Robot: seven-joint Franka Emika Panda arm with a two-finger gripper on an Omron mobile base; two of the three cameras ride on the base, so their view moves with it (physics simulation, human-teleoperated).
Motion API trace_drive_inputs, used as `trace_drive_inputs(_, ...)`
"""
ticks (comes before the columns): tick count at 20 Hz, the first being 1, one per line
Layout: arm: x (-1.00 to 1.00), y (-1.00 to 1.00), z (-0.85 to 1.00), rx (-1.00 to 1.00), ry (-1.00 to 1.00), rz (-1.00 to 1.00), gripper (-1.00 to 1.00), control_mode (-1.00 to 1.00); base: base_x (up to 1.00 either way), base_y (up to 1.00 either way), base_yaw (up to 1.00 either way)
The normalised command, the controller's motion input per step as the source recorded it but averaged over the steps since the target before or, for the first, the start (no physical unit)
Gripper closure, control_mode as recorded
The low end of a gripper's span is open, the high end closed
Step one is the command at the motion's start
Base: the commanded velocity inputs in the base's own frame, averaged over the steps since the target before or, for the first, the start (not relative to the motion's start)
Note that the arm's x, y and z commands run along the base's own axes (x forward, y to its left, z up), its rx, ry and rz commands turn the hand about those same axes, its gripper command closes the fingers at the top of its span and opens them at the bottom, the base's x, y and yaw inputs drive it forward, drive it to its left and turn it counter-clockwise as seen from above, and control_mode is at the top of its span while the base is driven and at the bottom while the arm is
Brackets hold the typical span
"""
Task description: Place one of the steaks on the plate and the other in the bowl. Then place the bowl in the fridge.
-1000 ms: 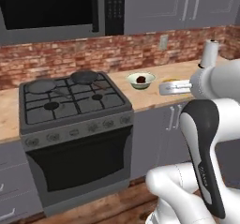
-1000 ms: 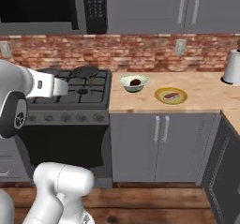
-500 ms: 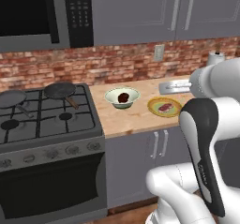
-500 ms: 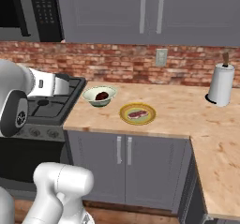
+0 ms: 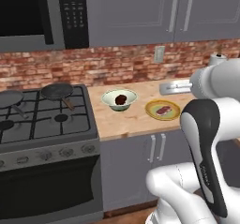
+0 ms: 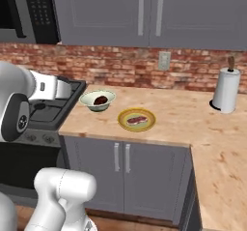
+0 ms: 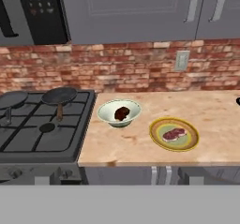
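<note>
The pale bowl stands on the wooden counter beside the stove, with the darker steak lying in it. To its right the yellow plate holds the red marbled steak. From the base views, the bowl and plate sit side by side, apart. My gripper hovers high above the counter, well back from both dishes, open with nothing in it. The fridge is out of view.
A gas stove with two dark pans sits left of the bowl. A black microwave hangs above it. A paper towel roll stands at the counter's far right, where the counter turns a corner.
The whole scene has slid left in both base views as the base drove right. The bowl and plate have kept their places on the counter and now sit nearer the middle.
</note>
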Motion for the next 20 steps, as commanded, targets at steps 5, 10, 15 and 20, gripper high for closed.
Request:
trace_drive_inputs(5,0.0,0.0,0.0,0.0,0.0,0.0,-1.0,1.0,0.57,0.15,-0.01)
trace_drive_inputs(10,0.0,0.0,0.0,0.0,0.0,0.0,-1.0,1.0,1.0,0.16,0.0)
trace_drive_inputs(15,0.0,0.0,0.0,0.0,0.0,0.0,-1.0,1.0,0.63,0.05,0.0)
trace_drive_inputs(20,0.0,0.0,0.0,0.0,0.0,0.0,-1.0,1.0,0.16,-0.04,0.03)
